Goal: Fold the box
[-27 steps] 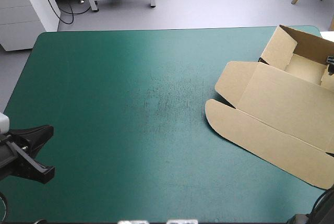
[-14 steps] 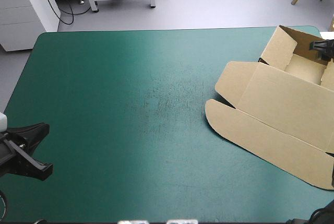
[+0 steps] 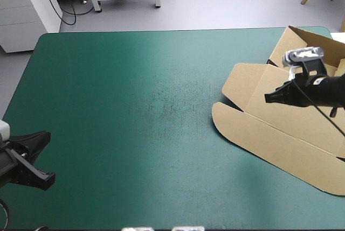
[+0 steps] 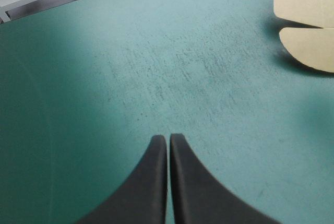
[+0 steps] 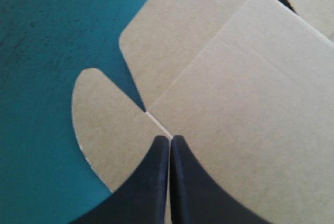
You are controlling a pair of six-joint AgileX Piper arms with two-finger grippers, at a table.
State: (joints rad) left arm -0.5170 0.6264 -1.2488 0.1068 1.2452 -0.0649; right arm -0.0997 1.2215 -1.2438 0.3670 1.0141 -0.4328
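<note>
The brown box (image 3: 291, 128) lies at the table's right side as an open tray (image 3: 315, 61) with raised walls at the far right and its lid spread flat toward the near edge. Rounded flaps (image 3: 229, 115) point toward the table's middle. My right gripper (image 3: 268, 97) hovers over the lid, shut with nothing in it; in its own view the fingertips (image 5: 170, 139) meet above the crease beside a rounded flap (image 5: 102, 125). My left gripper (image 3: 47, 135) sits at the near left, shut and empty (image 4: 168, 138), far from the box (image 4: 308, 51).
The teal-green cover (image 3: 140, 107) stretches bare from the left edge to the box. The box reaches the table's right edge. A white cabinet (image 3: 24, 10) stands beyond the far left corner.
My right arm has swung in from the right edge over the box lid and its fingers have shut. The left gripper has stayed nearly in place.
</note>
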